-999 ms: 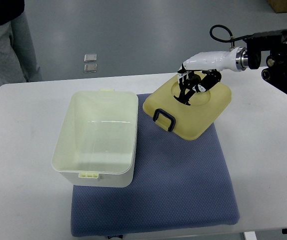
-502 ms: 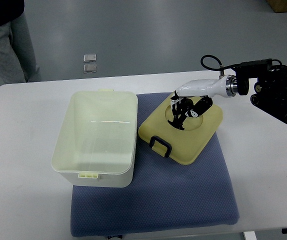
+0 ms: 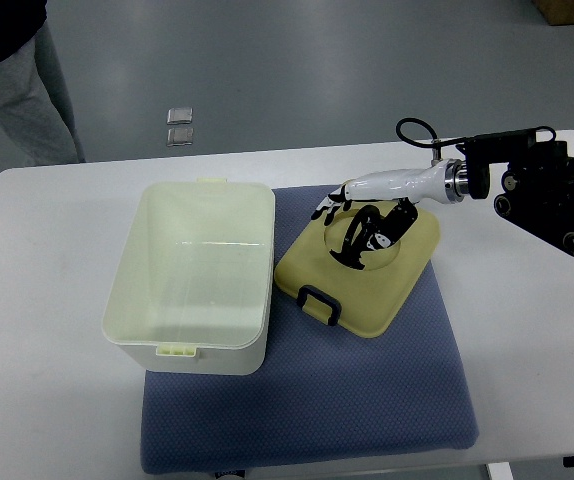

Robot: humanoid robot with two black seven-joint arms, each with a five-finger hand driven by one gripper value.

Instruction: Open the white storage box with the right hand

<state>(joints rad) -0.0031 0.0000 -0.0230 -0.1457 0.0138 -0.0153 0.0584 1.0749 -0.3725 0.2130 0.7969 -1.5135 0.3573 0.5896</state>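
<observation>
white storage box [image 3: 189, 280]: sitting open at the left, partly on the blue mat [image 3: 367, 390]
lid [image 3: 359, 270]: lying just right of the box on the mat — long axis tilting toward upper right
right hand [image 3: 367, 225]: fingers spread open over the lid's round recess — the only hand showing

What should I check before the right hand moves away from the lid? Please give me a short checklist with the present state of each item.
1. Box is open, with no lid on it: ok.
2. Lid lies on the blue mat, beside the box and not over it: ok.
3. Lid rests fully flat on the mat: cannot tell, its far side is under the hand.
4. Right hand is at the hollow in the middle of the lid: ok.
5. Fingers already loose from the lid: ok.
6. Person stands beyond the far left corner of the table, away from the arm: ok.
</observation>
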